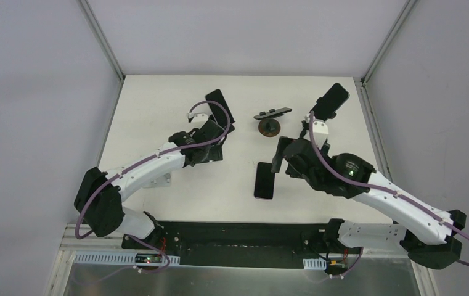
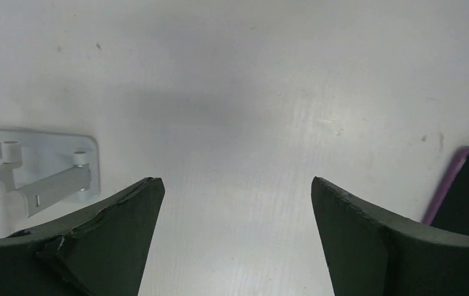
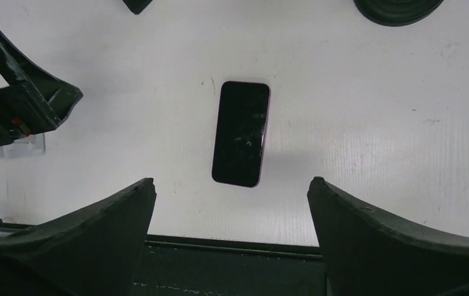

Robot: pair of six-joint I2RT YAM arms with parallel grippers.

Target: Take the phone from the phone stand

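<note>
The phone (image 1: 264, 180) is dark with a pink-purple rim and lies flat, screen up, on the white table, toward the near edge from the stand. The black phone stand (image 1: 271, 121) has a round base and a bare cross-bar on top, with nothing resting on it. In the right wrist view the phone (image 3: 241, 133) lies just beyond my right gripper (image 3: 232, 180), which hangs open and empty above it. My left gripper (image 2: 236, 180) is open and empty over bare table. The phone's edge (image 2: 466, 191) shows to the right of the left gripper.
A small white bracket (image 1: 158, 180) lies on the table left of the left gripper, and the left wrist view shows the white bracket (image 2: 40, 176) too. A black strip (image 3: 232, 259) runs along the table's near edge. Grey walls enclose the table. The left arm's black end (image 3: 22, 92) shows left of the phone.
</note>
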